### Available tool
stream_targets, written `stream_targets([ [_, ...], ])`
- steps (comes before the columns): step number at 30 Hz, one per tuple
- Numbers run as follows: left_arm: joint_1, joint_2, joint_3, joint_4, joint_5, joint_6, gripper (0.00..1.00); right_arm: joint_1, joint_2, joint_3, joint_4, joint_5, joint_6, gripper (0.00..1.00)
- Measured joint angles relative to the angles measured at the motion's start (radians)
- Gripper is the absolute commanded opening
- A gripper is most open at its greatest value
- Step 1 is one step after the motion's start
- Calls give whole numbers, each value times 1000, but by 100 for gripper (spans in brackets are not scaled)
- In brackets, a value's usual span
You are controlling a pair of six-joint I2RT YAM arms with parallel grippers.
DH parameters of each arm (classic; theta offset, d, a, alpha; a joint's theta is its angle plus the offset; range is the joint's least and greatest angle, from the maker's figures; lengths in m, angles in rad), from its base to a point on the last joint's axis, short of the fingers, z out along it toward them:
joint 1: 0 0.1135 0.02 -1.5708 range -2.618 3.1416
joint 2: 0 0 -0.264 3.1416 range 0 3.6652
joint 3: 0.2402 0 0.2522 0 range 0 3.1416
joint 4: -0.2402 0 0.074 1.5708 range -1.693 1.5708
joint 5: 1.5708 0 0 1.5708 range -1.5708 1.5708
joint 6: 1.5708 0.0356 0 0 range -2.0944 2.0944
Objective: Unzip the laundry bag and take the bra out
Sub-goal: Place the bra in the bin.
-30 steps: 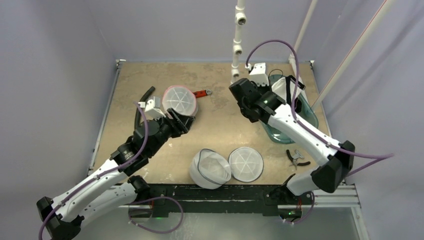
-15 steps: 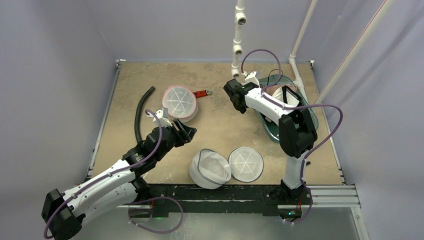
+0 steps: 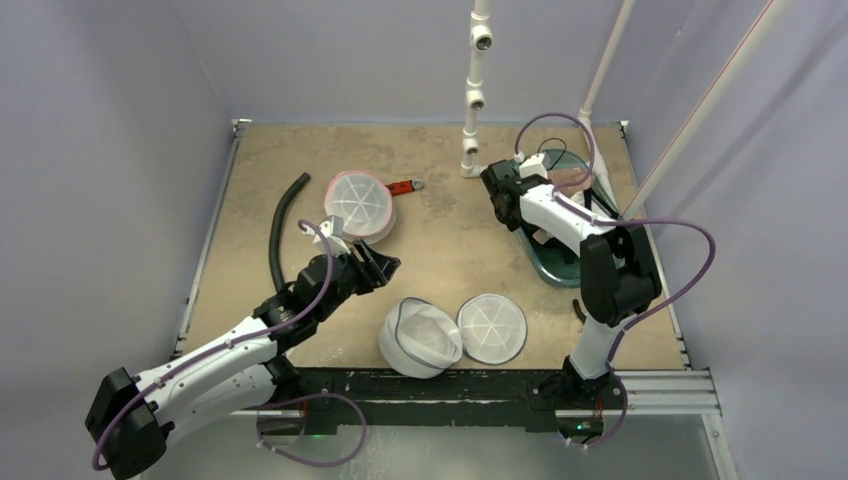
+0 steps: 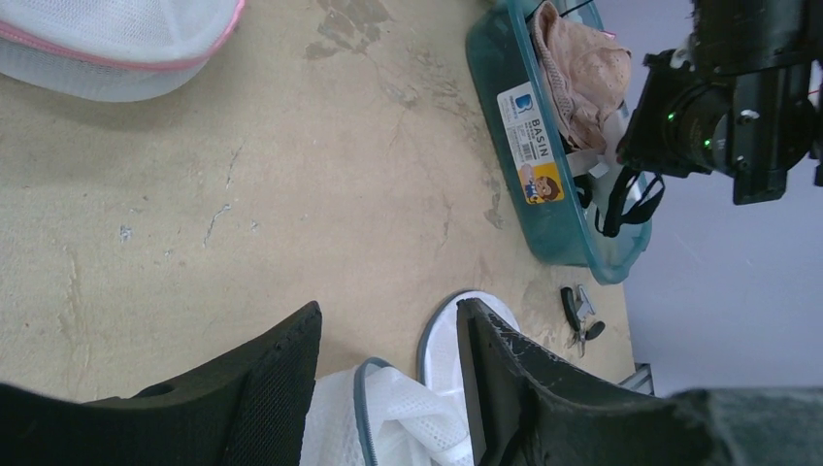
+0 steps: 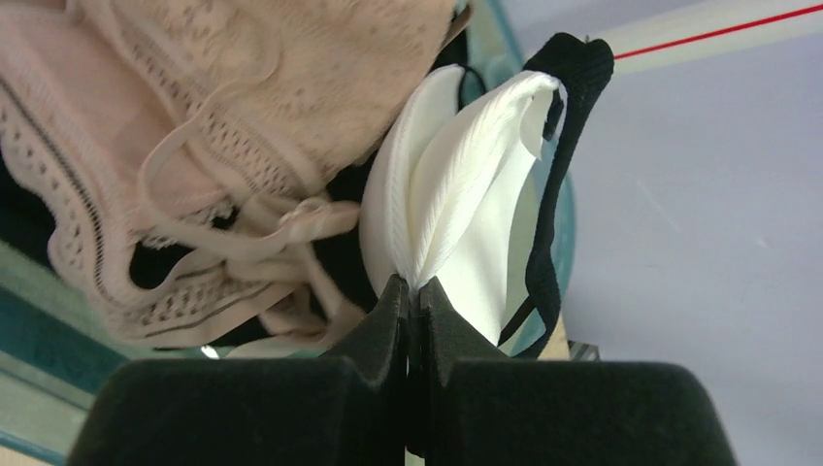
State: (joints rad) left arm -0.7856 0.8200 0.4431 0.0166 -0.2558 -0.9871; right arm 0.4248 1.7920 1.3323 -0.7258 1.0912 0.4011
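Three mesh bags on the bench, one basin, two bras counted.

1. Open bag: at the near edge, about midway along it. Grey zip rim gaping, mesh slack. Judged unzipped and emptied.
2. Round bag: touching the open bag on its right, flat and disc-shaped. Cannot tell whether it is a separate bag or the open bag's lid.
3. Pink bag: toward the far left of the bench, pink-rimmed and domed. Looks zipped, a red-handled tool touching it.
4. Basin: teal, along the right edge. Holds a beige bra and dark straps.
5. White bra: black-edged cup, over the basin and against the beige bra, its edge pinched in the right tool.

Right tool: clenched on the white bra, at the basin.
Left tool: released, grasping nothing, above bare bench between the pink bag and the open bag, fingers pointing to the right.

Sundries: hose near the left edge; pliers by the near right corner.

Status: for one bag, the unzip looks done and the bra is out. What remains is to let the white bra go into the basin. If the pink bag is in scope, both steps are outstanding there.
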Motion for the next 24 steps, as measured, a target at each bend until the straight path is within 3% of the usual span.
stream_targets([
  [3,0,-1,0,6,5,-1,52,0,0,-44,25,-58,-3,0],
  [5,0,-1,0,10,8,-1,52,0,1,-53,29,-94,-5,9],
  [12,0,3,0,20,15,-8,52,0,-27,-55,40,-156,-13,59],
  [16,-1,4,0,19,15,-8,52,0,-110,-60,35,-191,-24,77],
  [19,-1,4,0,19,15,-7,52,1,-208,-69,37,-221,-38,83],
  [24,-1,4,0,10,16,-1,53,0,-384,-70,26,-306,-52,82],
])
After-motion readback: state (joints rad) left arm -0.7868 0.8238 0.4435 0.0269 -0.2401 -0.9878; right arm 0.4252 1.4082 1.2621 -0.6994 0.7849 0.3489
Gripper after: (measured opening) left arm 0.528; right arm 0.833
